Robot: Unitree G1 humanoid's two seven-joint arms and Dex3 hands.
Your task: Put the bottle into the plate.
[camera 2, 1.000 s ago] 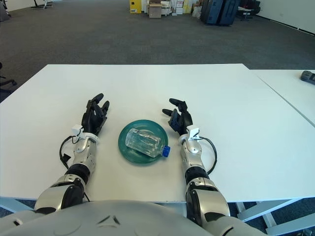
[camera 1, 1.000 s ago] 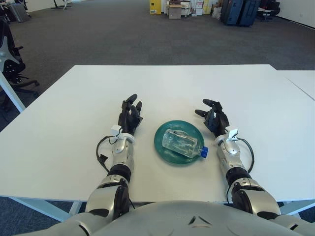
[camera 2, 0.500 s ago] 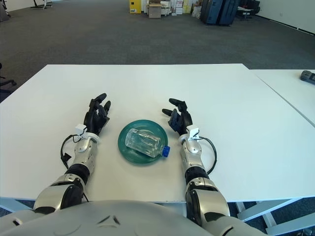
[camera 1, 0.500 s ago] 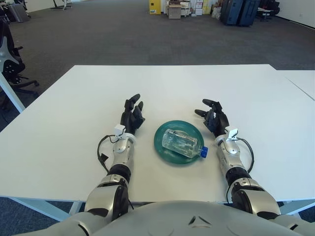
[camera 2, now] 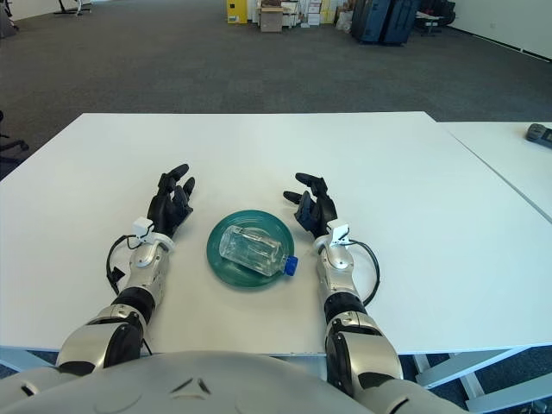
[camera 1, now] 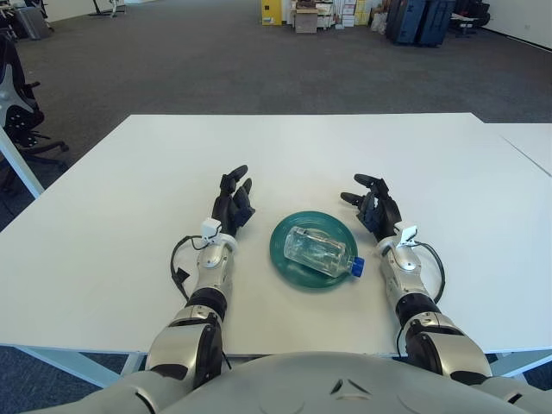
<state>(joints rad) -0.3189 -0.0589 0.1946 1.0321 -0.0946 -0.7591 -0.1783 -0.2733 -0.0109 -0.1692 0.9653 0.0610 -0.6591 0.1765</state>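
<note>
A clear plastic bottle (camera 1: 321,251) with a blue cap (camera 1: 357,266) lies on its side in a green plate (camera 1: 296,269) near the front middle of the white table (camera 1: 302,151). The cap end pokes over the plate's right rim. My left hand (camera 1: 231,203) hovers over the table left of the plate, fingers spread and empty. My right hand (camera 1: 371,205) rests right of the plate, fingers relaxed and empty. Neither hand touches the bottle or plate.
A second white table (camera 1: 530,142) stands to the right across a narrow gap. A dark object (camera 2: 540,134) lies on it. Office chairs (camera 1: 21,103) stand at the far left, boxes and cases (camera 1: 414,19) at the back of the carpeted room.
My left hand has shifted slightly forward and to the right. The right hand, bottle and plate have not moved.
</note>
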